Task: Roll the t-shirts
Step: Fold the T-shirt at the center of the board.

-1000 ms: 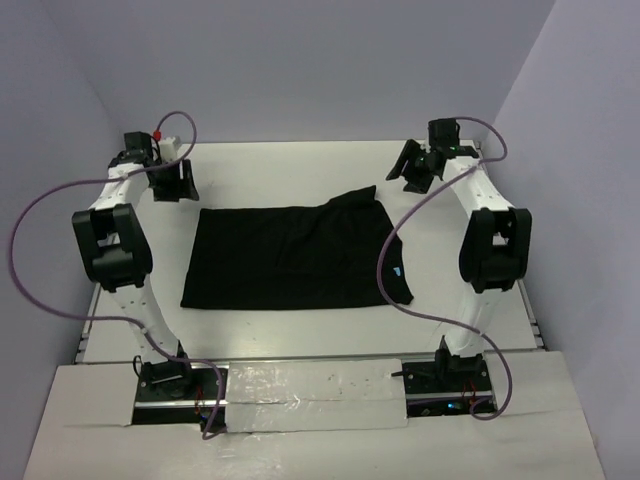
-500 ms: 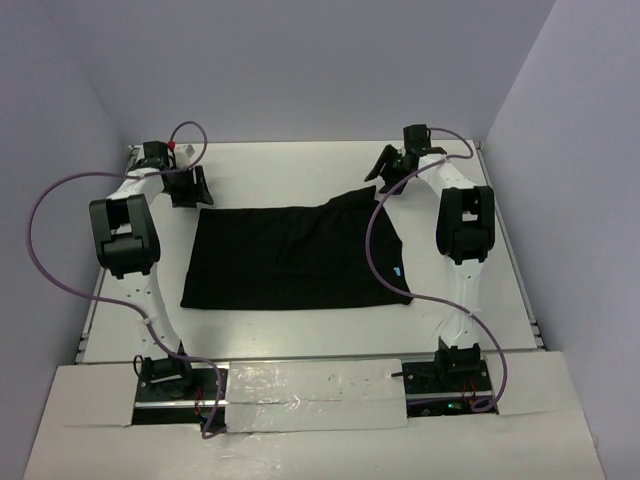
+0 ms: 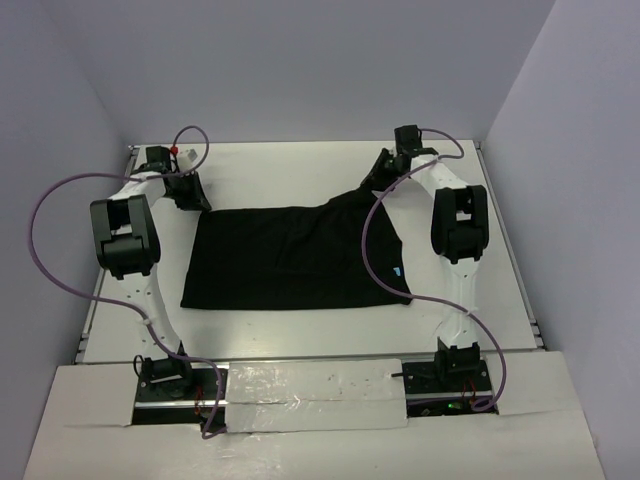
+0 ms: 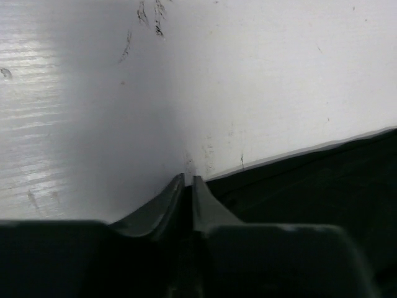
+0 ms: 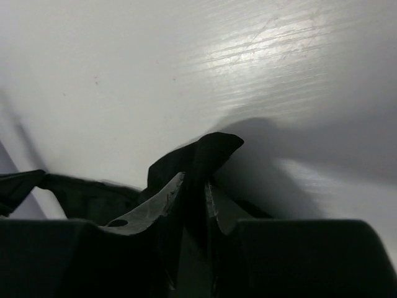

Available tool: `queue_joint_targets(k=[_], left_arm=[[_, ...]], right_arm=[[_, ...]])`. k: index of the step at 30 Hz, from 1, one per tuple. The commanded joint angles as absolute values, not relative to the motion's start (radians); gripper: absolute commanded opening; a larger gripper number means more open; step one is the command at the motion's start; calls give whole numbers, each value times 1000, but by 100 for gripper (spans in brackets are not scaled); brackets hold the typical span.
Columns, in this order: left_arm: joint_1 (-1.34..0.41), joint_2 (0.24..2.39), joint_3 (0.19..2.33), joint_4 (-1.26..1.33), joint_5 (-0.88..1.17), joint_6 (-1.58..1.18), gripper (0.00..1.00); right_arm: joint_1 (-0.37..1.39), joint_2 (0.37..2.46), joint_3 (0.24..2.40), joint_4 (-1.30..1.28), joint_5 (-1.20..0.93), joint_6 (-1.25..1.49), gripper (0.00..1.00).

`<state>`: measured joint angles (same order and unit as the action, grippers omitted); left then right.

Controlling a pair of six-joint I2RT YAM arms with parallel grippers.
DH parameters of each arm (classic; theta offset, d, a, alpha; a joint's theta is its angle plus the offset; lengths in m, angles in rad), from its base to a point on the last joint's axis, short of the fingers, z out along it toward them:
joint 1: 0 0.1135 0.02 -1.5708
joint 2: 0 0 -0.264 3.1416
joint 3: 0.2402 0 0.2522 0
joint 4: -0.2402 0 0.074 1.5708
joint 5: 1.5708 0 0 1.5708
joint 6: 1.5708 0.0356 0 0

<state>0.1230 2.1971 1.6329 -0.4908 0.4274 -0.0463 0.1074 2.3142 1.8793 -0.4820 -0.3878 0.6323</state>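
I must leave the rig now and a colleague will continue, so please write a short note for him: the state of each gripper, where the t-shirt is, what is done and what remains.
Left gripper: fingers closed at the far left corner of the t-shirt. Whether cloth is caught between them cannot be seen.
Right gripper: fingers closed on a fold of cloth at the far right corner.
The t-shirt lies spread out in the middle of the table, with its blue tag on the right side.
Done: both arms are at the far corners.
Left: no roll has begun, so the whole rolling remains.
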Motion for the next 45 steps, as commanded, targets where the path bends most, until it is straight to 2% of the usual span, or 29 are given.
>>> queue_joint_targets(k=[1,2,3,6,11,16,23,29,34,39,45], left_arm=[[114,2178,1638,-505,463,-51,14],[114,2172,1637,-505,460,-51,2],[114,2165,1634,-500,456,-48,0],[115,2117,1608,-485,448,-22,0],[118,2005,1539,-472,440,52,0],[130,1910,1457,-476,442,110,0],[144,1841,1422,-587,469,193,0],[146,1770,1297,-670,437,291,0],[152,1729,1241,-695,425,318,0],[152,1726,1184,-667,390,339,0],[152,1752,1229,-678,390,341,0]], right_arm=[[112,2303,1891,-456,-396,641,24],[113,2295,1888,-460,-387,631,19],[112,2275,1882,-462,-370,620,11],[114,2209,1852,-472,-344,565,0],[121,2030,1682,-437,-344,428,0],[130,1792,1421,-373,-322,344,0],[175,1632,1214,-409,-301,259,0],[207,1493,1022,-436,-259,258,0],[293,1433,931,-449,-216,268,0],[304,1416,830,-404,-186,293,0],[304,1440,821,-408,-178,284,0]])
